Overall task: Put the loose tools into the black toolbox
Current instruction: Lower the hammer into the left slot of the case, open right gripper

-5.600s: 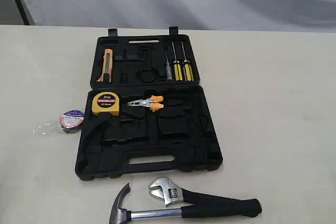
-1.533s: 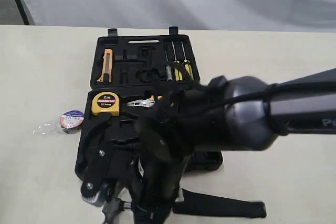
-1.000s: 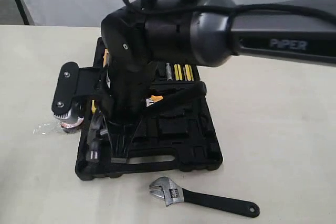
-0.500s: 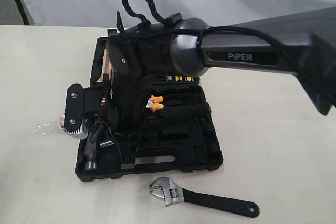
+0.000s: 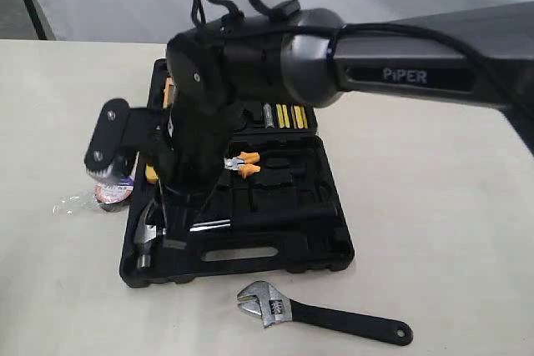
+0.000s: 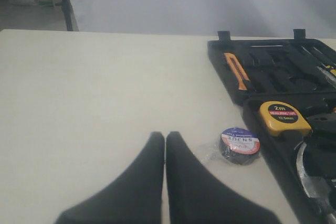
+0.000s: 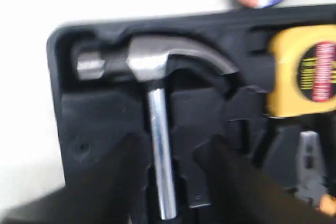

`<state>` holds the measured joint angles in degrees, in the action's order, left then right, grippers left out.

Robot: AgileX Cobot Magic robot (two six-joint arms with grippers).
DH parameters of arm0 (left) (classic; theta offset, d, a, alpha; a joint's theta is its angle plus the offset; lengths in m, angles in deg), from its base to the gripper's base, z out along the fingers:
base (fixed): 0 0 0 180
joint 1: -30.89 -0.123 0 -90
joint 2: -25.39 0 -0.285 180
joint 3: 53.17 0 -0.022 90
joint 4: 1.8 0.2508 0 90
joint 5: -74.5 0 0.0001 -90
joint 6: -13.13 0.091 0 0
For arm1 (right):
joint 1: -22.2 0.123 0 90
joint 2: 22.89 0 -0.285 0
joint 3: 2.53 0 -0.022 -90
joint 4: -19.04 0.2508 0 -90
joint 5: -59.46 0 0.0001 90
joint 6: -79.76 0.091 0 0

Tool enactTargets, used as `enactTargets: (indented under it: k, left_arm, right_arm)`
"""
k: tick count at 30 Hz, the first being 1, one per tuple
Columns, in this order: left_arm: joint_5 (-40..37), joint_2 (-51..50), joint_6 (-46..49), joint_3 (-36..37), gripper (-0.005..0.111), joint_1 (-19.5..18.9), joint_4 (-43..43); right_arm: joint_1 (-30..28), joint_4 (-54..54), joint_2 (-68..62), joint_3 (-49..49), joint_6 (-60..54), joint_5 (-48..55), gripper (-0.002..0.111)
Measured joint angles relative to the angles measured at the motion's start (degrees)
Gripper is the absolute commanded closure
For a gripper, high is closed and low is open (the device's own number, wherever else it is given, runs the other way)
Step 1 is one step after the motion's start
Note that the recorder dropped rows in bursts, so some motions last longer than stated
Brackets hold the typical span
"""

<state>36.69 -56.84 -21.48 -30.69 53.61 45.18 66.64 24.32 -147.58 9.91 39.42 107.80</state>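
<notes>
- The black toolbox (image 5: 334, 239) is laid open on the tabletop (image 5: 450, 206), with both halves flat.
- The hammer (image 7: 152, 61) is seen lying inside the toolbox. It is set in a hammer-shaped hollow in the half with the slot handle. Its steel head is tucked close to that half's left corner in the exterior view.
- The right fingers (image 7: 105, 182) are partly open and closing over the hammer, one on each side of the steel shaft. The shaft is not pinched.
- The left fingers (image 6: 142, 182) are pressed together with nothing between them. They are held over bare tabletop, near the tape roll (image 6: 240, 144).
- The tape roll is wrapped in clear plastic. It is seen on the tabletop just beside the toolbox's left wall, outside the box.
- The wrench (image 5: 325, 316) is seen lying flat on the tabletop. It is placed in front of the toolbox's handle edge, a little apart from it.
- A yellow tape measure (image 6: 285, 117) and orange-handled pliers (image 5: 242, 164) are seated in the same half as the hammer.
- An orange knife (image 6: 236, 70) and yellow-handled screwdrivers (image 5: 289, 114) are kept in the other half.
</notes>
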Motion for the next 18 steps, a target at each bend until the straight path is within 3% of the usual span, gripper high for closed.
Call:
enactTargets:
  k: [8, 18]
  left_arm:
    - [0.00, 0.00, 0.00, 0.00, 0.105, 0.00, 0.00]
    - [0.00, 0.00, 0.00, 0.00, 0.105, 0.00, 0.00]
  right_arm:
    - [0.00, 1.11, -0.20, 3.10, 10.50, 1.13, 0.108]
    - [-0.12, 2.78, -12.08, 7.14, 17.70, 5.34, 0.108]
